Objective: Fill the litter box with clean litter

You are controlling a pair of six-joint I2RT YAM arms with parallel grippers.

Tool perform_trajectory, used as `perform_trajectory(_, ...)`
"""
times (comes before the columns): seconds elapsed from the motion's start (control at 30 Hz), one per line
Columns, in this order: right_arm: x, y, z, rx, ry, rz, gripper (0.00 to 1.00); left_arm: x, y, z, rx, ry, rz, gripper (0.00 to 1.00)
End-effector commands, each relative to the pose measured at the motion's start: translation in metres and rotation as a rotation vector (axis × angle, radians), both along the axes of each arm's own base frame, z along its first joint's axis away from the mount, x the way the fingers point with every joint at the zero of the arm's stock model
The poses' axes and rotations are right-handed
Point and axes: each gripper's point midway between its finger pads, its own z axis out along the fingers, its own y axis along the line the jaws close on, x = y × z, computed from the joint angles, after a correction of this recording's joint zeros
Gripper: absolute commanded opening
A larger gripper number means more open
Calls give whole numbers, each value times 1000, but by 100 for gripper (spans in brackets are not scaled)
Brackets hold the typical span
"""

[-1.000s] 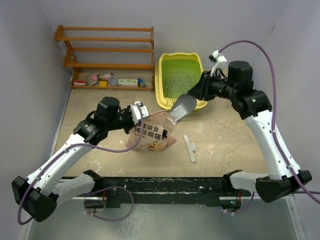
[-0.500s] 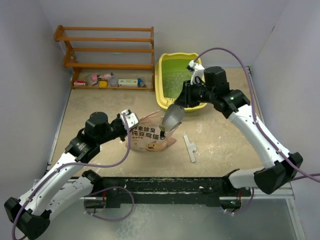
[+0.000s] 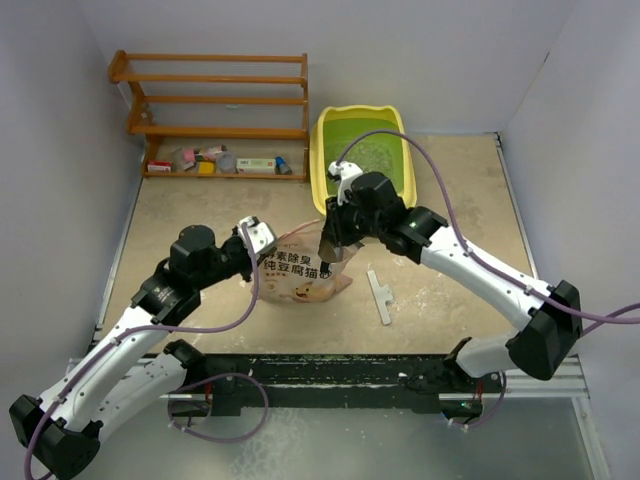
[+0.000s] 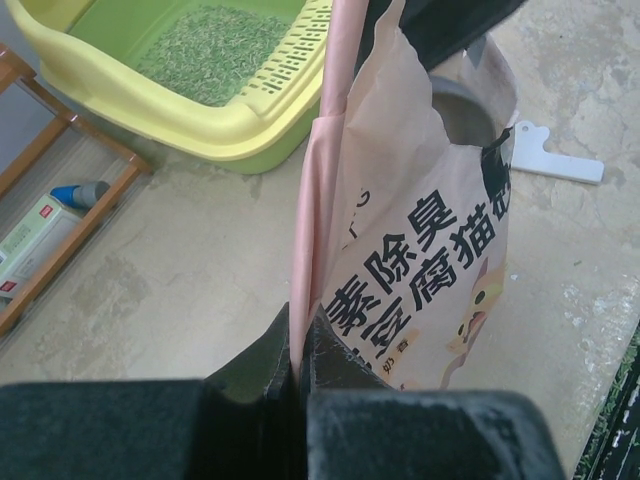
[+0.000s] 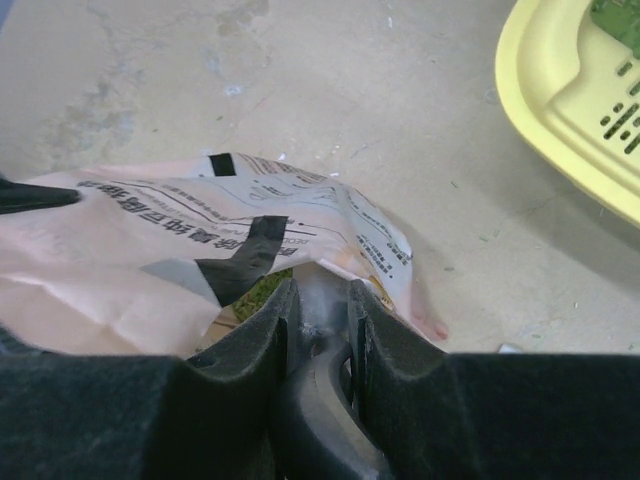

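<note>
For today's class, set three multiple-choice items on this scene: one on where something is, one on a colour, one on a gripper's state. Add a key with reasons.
1. The box stands:
A. just right of the rack
B. on the rack's top shelf
C. left of the rack

2. Inside, the box is:
A. blue
B. green
C. red

3. The left gripper is:
A. open above the box
B. shut on the bag's edge
C. open, resting on the rack

Key:
1 A: the top view shows it beside the rack's right end.
2 B: green shows within the yellow rim.
3 B: in the left wrist view its jaws clamp the bag's pink edge.
</note>
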Motion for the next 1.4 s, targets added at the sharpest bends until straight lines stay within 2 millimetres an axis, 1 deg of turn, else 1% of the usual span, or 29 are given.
perform_trajectory(0.0, 20, -4, -6, -41, -108, -128, 0, 5, -7, 34, -110, -84, 1, 0)
perform_trajectory(0.2, 23, -30, -45, -157, -133, -263, 0, 5, -6, 37, -120, -87, 8, 0)
perform_trajectory(0.3, 17, -30, -62, -163, -105, -252, 0, 5, -7, 36, -120, -86, 5, 0)
perform_trajectory(0.4, 8, -21, -77, -168, -61, -213, 0, 5, -8, 35, -118, -81, 1, 0)
perform_trajectory(0.47, 2, -8, -83, -152, -54, -183, 0, 5, -8, 35, -116, -79, -2, 0)
perform_trajectory(0.67, -18, 18, -111, -147, 22, -115, 0, 4, -10, 33, -115, -71, -14, 0)
perform_trajectory(0.7, -24, 16, -124, -158, 48, -108, 0, 3, -10, 33, -114, -70, -16, 0)
perform_trajectory(0.8, -35, 21, -140, -142, 104, -82, 0, 3, -10, 32, -112, -69, -16, 0)
perform_trajectory(1.03, -64, 35, -158, -60, 242, -8, 0, 1, -11, 32, -113, -65, -29, 0)
perform_trajectory(1.17, -84, 44, -177, 16, 345, 22, 0, 1, -13, 29, -105, -55, -37, 0)
perform_trajectory(1.27, -93, 48, -188, 59, 397, 34, 0, 1, -14, 25, -97, -40, -41, 0)
perform_trajectory(1.37, -99, 51, -192, 92, 429, 39, 0, 2, -14, 17, -78, -20, -39, 0)
